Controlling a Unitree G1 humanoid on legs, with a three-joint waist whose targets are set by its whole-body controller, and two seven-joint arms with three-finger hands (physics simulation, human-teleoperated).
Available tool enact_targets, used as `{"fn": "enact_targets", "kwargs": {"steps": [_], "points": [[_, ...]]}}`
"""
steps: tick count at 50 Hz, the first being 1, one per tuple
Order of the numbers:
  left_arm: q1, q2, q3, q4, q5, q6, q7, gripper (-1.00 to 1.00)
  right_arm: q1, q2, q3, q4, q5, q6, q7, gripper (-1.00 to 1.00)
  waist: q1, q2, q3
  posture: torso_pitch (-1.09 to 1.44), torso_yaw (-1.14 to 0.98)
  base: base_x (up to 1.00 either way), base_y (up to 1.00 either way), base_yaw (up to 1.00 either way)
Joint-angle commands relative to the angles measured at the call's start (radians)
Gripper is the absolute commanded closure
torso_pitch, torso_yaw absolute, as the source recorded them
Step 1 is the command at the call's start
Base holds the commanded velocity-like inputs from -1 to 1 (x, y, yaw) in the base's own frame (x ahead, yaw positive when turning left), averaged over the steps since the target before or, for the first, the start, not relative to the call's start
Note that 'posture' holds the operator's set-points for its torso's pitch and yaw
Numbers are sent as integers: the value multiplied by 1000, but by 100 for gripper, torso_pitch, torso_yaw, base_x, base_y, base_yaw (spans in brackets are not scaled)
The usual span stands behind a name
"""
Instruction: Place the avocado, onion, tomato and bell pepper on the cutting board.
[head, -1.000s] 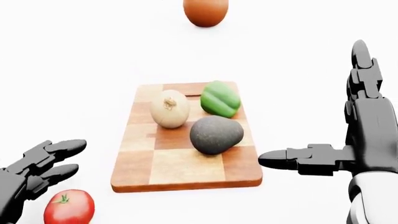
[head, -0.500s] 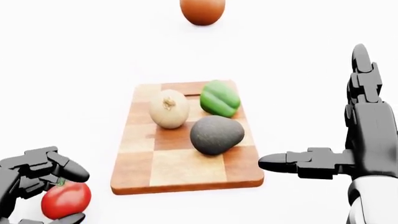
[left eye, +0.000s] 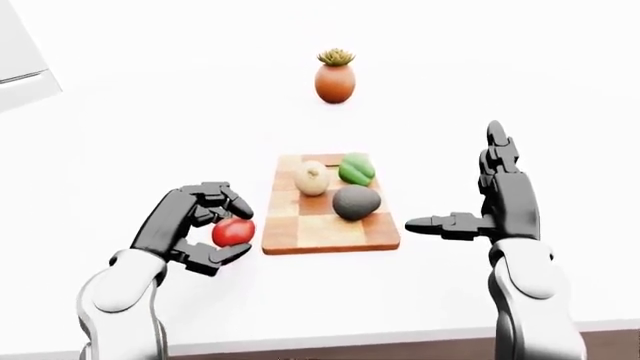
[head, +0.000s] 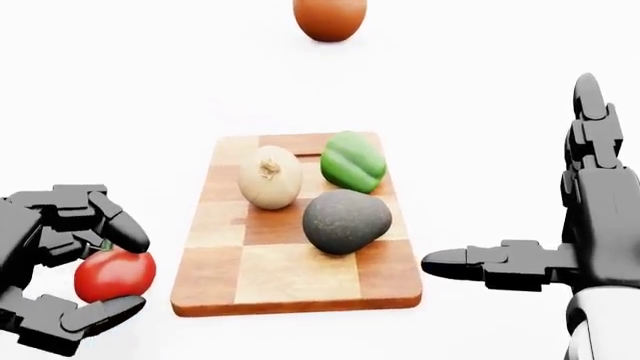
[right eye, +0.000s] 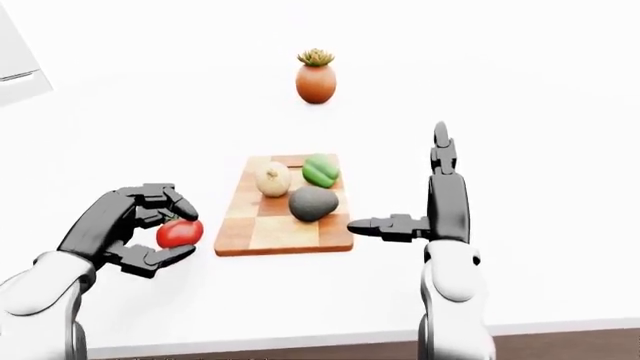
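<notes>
While the right hand (head: 560, 259) stays spread at right, the left hand (head: 55, 262), lower left, pinches the tomato (head: 114, 274) just left of the board (head: 290, 281).

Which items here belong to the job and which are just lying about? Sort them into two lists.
Job:
tomato, gripped in the left hand
onion, bell pepper and avocado, all on the cutting board

Lying about:
potted succulent
right hand, open, holding nothing
</notes>
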Motion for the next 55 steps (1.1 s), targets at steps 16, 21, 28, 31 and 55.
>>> {"fn": "enact_targets", "kwargs": {"steps": [16, 21, 28, 31, 55], "points": [[-270, 5, -99, 221, -94, -70, 172, 44, -8, 4, 7, -9, 3, -62, -21, -100, -2, -4, -3, -25, 0, 0, 0, 0], [-319, -6, -124, 320, -113, -120, 209, 45, -3, 5, 2, -14, 6, -62, -21, -100, -2, -5, -3, -25, 0, 0, 0, 0], [-322, -19, -140, 369, -122, -154, 223, 46, -11, 1, 3, -5, 5, -63, -21, -100, -6, -4, -3, -25, 0, 0, 0, 0], [-325, -31, -153, 383, -124, -163, 226, 47, -15, 0, 2, -7, 6, -58, -21, -100, -6, -5, -4, -25, 0, 0, 0, 0], [-333, -104, -214, 468, -111, -231, 245, 40, 14, 6, -3, 5, 16, -93, -32, -100, -4, -10, -6, -25, 0, 0, 0, 0]]}}
